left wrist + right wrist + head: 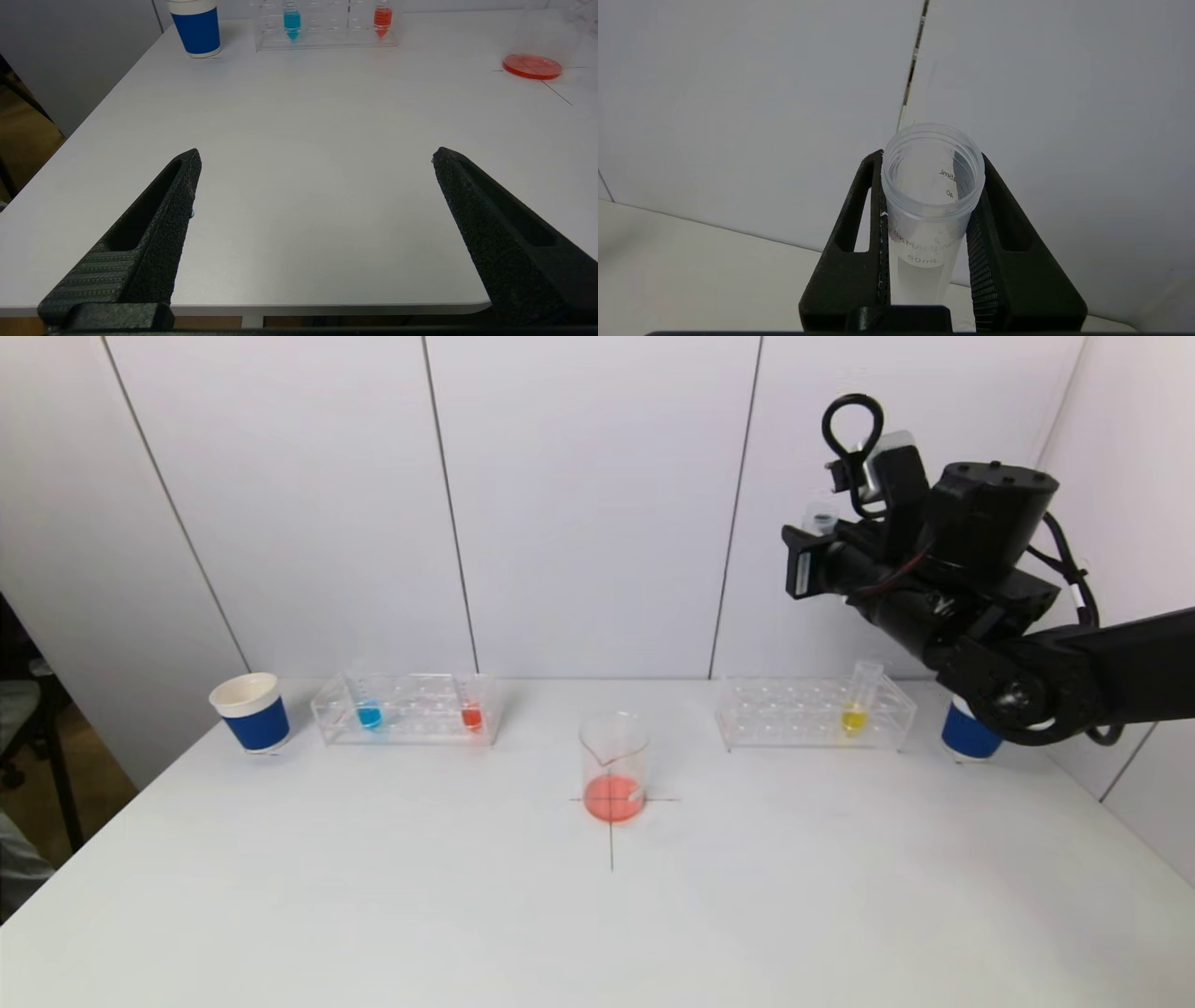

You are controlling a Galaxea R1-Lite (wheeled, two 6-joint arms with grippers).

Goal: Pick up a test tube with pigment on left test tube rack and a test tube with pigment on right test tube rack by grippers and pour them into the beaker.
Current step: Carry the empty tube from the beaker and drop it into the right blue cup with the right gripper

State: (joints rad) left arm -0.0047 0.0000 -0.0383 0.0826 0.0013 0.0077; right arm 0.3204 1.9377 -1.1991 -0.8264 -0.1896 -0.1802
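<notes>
Overhead, the head view shows the right arm raised high above the table's (373, 915) far right corner, its elbow bent and its wrist turned toward the back wall, the right gripper (814, 543) held well clear of everything below. A clear test tube (821, 520) sticks up from that gripper, its open mouth on top. Below it, near the far edge on the right, the right test tube rack (814, 711) holds one tube of yellow pigment (854, 717). The left test tube rack (408, 707), near the far edge on the left, holds a blue-pigment tube (370, 715) and a red-pigment tube (471, 715). The beaker (613, 766) stands at the table's middle on a drawn cross, with red-orange liquid in its bottom. A blue paper cup (250, 712) stands by the far left corner, and a second blue cup (966, 732) sits at the far right, partly behind the arm.

From the left wrist, the left gripper (316, 156) hovers low over the table's near edge (left side), fingers spread wide with nothing between them, pointing toward the left rack.

From the right wrist, the right gripper's two fingers (859, 224) are clenched against the sides of the clear test tube, upright and looking empty, against the white wall.
</notes>
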